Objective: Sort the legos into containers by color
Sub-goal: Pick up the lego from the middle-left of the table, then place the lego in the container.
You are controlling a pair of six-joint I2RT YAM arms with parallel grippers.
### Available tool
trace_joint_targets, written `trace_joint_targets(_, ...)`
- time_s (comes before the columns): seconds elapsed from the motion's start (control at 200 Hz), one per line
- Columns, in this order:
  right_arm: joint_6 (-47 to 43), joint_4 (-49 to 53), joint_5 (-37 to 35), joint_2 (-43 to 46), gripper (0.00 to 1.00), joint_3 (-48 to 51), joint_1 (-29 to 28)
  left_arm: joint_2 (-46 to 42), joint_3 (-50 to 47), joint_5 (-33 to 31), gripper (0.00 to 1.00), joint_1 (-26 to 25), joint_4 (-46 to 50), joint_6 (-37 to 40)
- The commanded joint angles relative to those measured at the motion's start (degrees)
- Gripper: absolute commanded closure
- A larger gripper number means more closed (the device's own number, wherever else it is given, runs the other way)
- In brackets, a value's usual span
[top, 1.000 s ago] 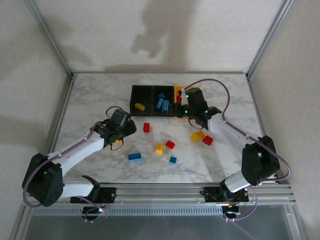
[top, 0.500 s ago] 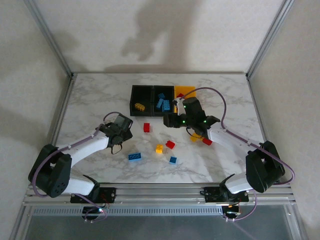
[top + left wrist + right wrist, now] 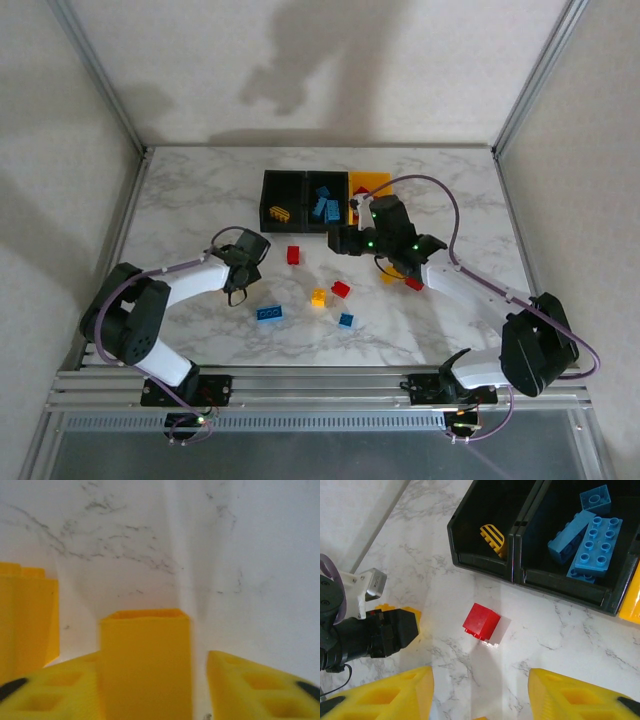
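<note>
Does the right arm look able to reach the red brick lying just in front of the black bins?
Probably yes: the right tool is open and the red brick lies alone just ahead of it, with nothing between them.

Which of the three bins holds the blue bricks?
The middle black bin. The left black bin holds a yellow brick, and the right bin is itself yellow.
</note>
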State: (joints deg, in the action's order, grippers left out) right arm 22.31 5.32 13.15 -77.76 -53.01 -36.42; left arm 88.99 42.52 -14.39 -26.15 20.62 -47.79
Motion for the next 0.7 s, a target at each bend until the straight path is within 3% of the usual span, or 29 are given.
trace_joint_targets(0.0,0.93,-0.49,-1.32,1.33,0.48,1.06,-0.75,-0.34,1.62,-0.07,0.61,0.4,-1.17,1.18)
trace_joint_targets(0.36,1.12,-1.13,4.13,3.13,0.48,3.14,-1.8,-2.62,8.45,0.58,0.64,-0.22,1.69,5.11)
trace_joint_targets(0.696,2.14,-2.62,4.95,5.0,0.48,4.85,-1.81,4.04,25.33,1.12,0.63,-0.2,4.4,10.24)
